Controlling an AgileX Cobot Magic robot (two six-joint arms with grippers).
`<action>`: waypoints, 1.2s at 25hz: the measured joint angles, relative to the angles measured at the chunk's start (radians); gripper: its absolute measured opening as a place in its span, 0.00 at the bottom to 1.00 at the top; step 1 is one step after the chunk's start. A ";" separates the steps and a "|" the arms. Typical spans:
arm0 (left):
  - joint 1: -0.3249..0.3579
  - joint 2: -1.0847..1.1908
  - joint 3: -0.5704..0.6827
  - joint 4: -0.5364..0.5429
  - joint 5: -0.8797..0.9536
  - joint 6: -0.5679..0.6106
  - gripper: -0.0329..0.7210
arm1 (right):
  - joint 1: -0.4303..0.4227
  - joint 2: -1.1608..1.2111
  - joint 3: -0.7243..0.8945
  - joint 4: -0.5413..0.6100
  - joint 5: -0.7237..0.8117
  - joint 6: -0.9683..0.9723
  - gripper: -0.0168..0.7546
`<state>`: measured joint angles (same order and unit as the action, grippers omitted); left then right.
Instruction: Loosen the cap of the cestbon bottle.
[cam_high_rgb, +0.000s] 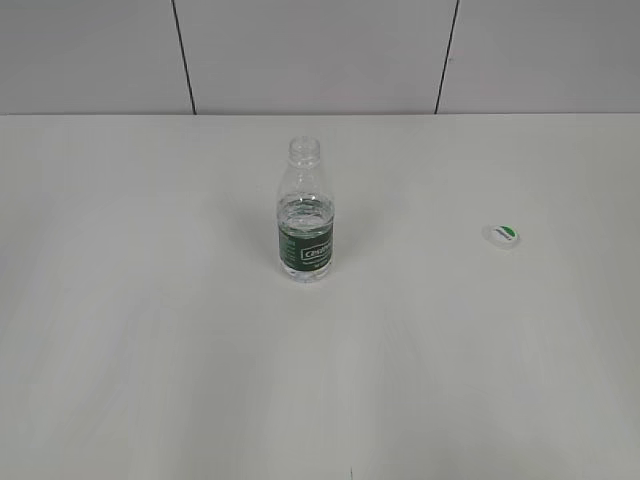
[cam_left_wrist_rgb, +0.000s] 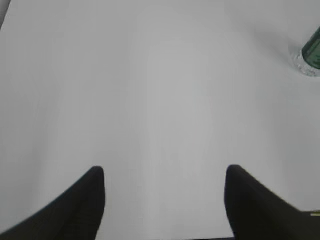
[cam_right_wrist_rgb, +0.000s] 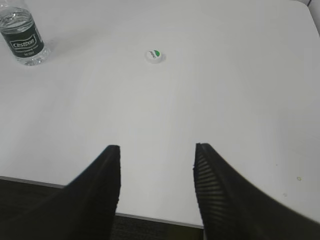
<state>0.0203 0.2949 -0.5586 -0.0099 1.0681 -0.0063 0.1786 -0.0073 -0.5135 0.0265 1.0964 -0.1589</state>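
Exterior view: clear plastic bottle (cam_high_rgb: 305, 215) stands upright near the middle of the white table (cam_high_rgb: 150, 330), long axis vertical, open threaded neck pointing up, dark green label band with white logo, ribbed base. Small round white cap (cam_high_rgb: 501, 236) with green mark lies flat on the table, well apart to the bottle's right. No arms appear here. Left wrist view: left gripper (cam_left_wrist_rgb: 165, 175), dark fingers spread wide, holding nothing; only the bottle's base shows. Right wrist view: right gripper (cam_right_wrist_rgb: 157, 152), ridged black fingers (cam_right_wrist_rgb: 215, 185), spread wide, empty; bottle and cap beyond.
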 joint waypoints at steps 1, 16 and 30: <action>0.000 -0.035 0.006 0.000 0.007 -0.002 0.66 | 0.000 0.000 0.000 0.000 0.000 0.000 0.50; 0.000 -0.301 0.031 0.032 0.002 -0.007 0.65 | 0.000 0.000 0.000 0.000 -0.001 0.000 0.50; 0.000 -0.301 0.031 0.024 0.001 -0.007 0.63 | 0.000 0.000 0.000 0.000 -0.002 0.000 0.50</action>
